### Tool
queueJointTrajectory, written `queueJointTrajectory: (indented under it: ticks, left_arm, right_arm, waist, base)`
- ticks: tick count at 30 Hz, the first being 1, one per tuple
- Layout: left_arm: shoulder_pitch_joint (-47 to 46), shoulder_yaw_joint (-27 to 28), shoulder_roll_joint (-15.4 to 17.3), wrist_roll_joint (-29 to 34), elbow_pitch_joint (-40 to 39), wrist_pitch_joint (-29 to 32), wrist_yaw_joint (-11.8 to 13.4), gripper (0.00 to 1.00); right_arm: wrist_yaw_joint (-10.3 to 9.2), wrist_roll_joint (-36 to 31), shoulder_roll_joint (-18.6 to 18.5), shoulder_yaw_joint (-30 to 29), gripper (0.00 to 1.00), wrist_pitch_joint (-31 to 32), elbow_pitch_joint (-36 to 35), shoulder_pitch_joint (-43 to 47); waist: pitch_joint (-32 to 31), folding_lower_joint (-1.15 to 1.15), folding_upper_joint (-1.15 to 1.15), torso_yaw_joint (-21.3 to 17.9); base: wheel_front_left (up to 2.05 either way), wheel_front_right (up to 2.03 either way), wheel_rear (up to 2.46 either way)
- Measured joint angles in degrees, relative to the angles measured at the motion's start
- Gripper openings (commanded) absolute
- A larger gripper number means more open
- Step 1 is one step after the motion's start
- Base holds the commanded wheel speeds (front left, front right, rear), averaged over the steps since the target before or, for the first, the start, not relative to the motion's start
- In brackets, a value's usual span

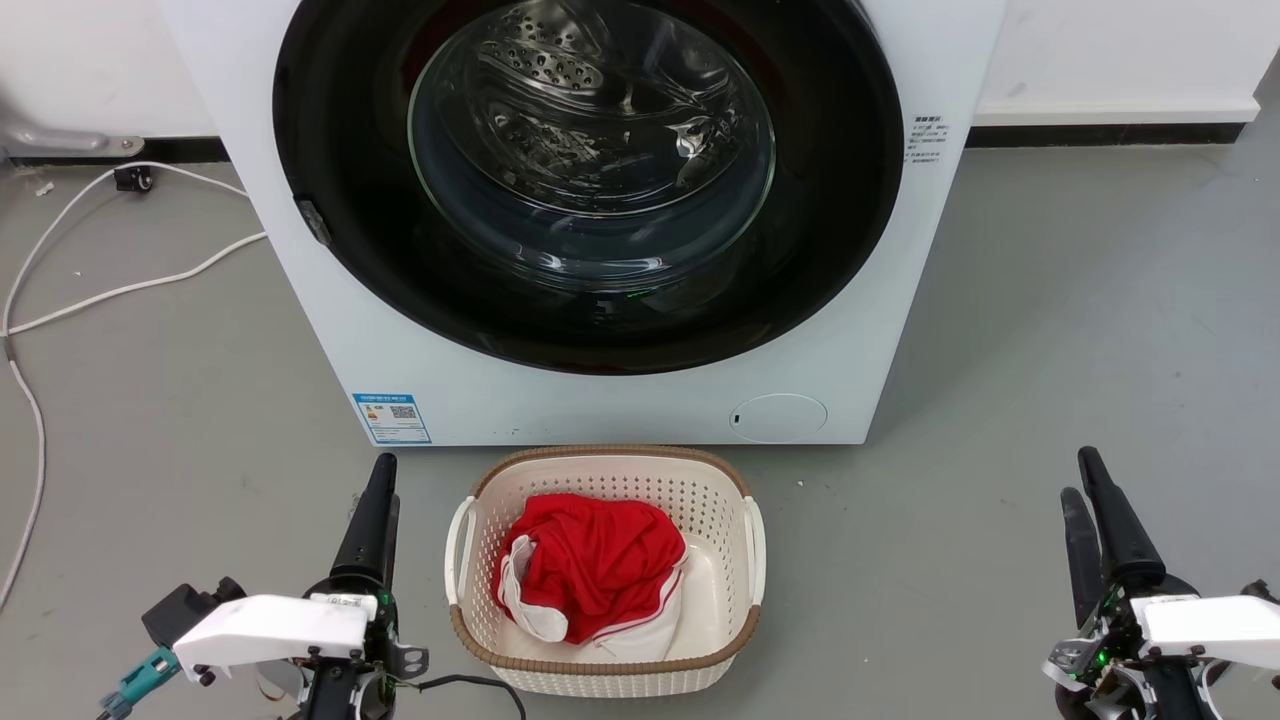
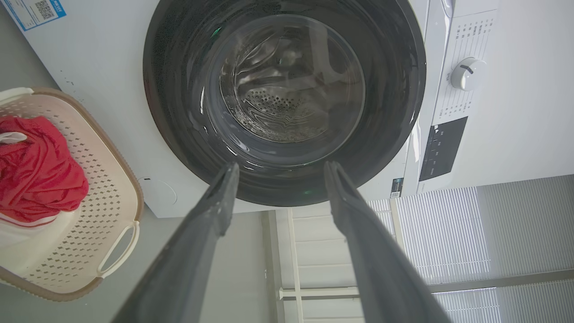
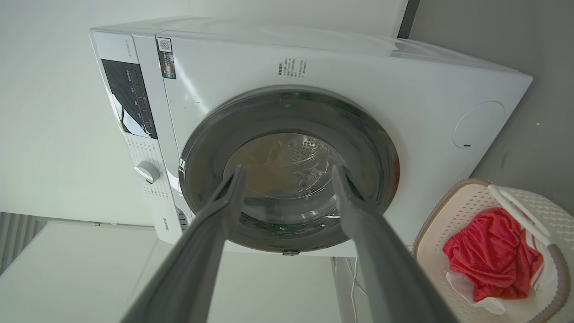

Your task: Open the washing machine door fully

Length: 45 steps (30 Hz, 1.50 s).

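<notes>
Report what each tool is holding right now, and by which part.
Nothing is held. The left tool and right tool are both open and empty, short of the washing machine door, which is shut and untouched.

Smooth grey floor (image 1: 1080, 300) out in front, and standing square on it, ahead of both sets of fingertips, is the white washing machine (image 1: 450, 390), its base spanning the gap between the left claw (image 1: 380, 480) and the right claw (image 1: 1078, 475). Just beside the left claw on its inner side, and well apart from the right claw, the cream laundry basket (image 1: 610, 455) sits flat on the floor, far rim near the machine's foot. Off the left claw's outer side and farther ahead, a white cable (image 1: 120, 290) snakes loose across the grey.
</notes>
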Motion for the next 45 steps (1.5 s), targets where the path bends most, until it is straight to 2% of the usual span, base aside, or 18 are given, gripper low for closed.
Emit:
queueJointTrajectory:
  ticks: [22, 37, 41, 45]
  left_arm:
    - [0.0, -1.3, 0.0, 23.8, -4.4, -4.9, 0.1, 1.0]
    - [-0.1, -4.1, 0.0, 38.2, -4.5, -7.5, 0.7, 1.0]
    - [-0.1, -5.0, 0.0, 46.1, -4.6, -8.9, 1.5, 1.0]
    - [-0.1, -5.1, 0.0, 48.3, -4.6, -9.4, 1.8, 1.0]
  right_arm:
    - [0.01, -33.3, -0.1, 2.9, 1.0, -4.7, -6.9, 1.9]
    - [0.01, -48.5, 0.0, 3.3, 1.0, -6.6, -8.1, 2.9]
    - [0.01, -56.2, 0.0, 3.4, 1.0, -7.3, -9.0, 3.3]
    - [0.01, -58.2, 0.0, 3.4, 1.0, -7.5, -9.2, 3.5]
  waist:
    - [-0.1, 0.0, 0.0, -0.3]
    - [0.0, 0.0, 0.0, -0.6]
    - [0.0, 0.0, 0.0, -0.8]
    - [0.0, 0.0, 0.0, -0.8]
  base:
    - [0.0, 0.0, 0.0]
    - [0.0, 0.0, 0.0]
    - [0.0, 0.0, 0.0]
    - [0.0, 0.0, 0.0]
